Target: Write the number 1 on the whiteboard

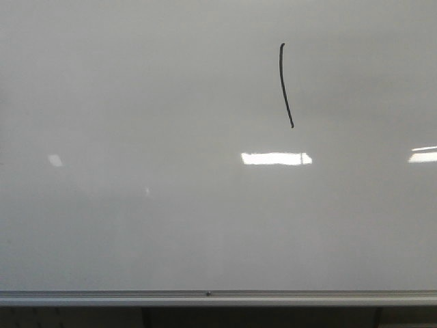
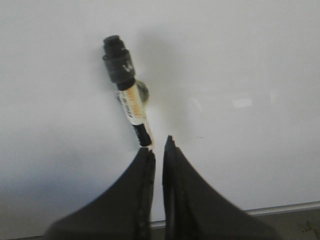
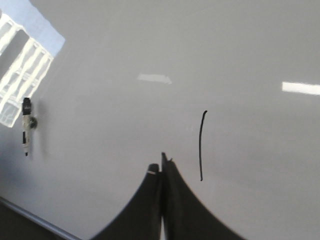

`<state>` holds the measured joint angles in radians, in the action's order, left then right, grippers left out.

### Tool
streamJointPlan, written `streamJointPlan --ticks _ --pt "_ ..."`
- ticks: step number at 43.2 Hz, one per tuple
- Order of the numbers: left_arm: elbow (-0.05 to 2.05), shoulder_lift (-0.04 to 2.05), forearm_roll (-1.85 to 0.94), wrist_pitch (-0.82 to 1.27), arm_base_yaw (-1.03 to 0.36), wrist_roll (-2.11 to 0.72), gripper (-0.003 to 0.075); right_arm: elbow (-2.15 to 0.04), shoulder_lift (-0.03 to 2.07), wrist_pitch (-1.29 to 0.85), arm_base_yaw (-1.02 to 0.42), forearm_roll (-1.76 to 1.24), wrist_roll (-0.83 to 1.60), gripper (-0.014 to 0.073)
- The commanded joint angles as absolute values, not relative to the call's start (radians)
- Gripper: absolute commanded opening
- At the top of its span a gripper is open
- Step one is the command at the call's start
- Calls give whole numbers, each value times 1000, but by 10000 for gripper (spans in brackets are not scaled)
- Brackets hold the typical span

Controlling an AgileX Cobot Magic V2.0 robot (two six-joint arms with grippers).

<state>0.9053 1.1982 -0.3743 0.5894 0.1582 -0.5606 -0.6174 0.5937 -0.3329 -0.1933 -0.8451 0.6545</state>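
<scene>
Both jaws closed, empty: marker (image 2: pixel 128 95) parked on whiteboard (image 1: pixel 136 225) (presumably magnetic) since number 1 (image 1: pixel 285 85) appeared complete.

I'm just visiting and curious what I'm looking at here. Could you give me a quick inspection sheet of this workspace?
Surface: whiteboard, glossy, pale, with light reflections; silver rail along its lower edge.
Job's things: number 1, a thin black, slightly curved stroke, already drawn on the board's upper right in the front view.
Clutter: a marker on the board, seemingly stuck there, held by neither gripper.
Grippers: left gripper shut and empty, just below the marker; right gripper shut and empty, near the stroke.
Cables: nothing seen.
Surroundings: dark area below the rail; details unclear.
</scene>
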Motion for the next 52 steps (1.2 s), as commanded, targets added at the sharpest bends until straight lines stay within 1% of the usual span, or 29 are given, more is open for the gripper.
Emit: streamJointPlan --ticks 1,11,21,25,31,52 --pt "860 1096 -389 500 115 -550 -20 -602 589 -205 -186 -855 654 -60" --pt "613 776 -421 295 23 -550 -20 -453 486 -76 -186 -855 654 -60" --pt "448 459 -454 290 3 -550 -20 -390 350 -54 -186 -855 654 -60" --pt "427 385 -454 290 3 -550 -20 -389 338 -49 -186 -855 654 -60" --pt "427 328 -461 295 3 -550 -20 -389 338 -61 -186 -858 655 -60" --pt "427 325 -461 303 3 -550 -20 -389 338 -72 -186 -858 655 -60"
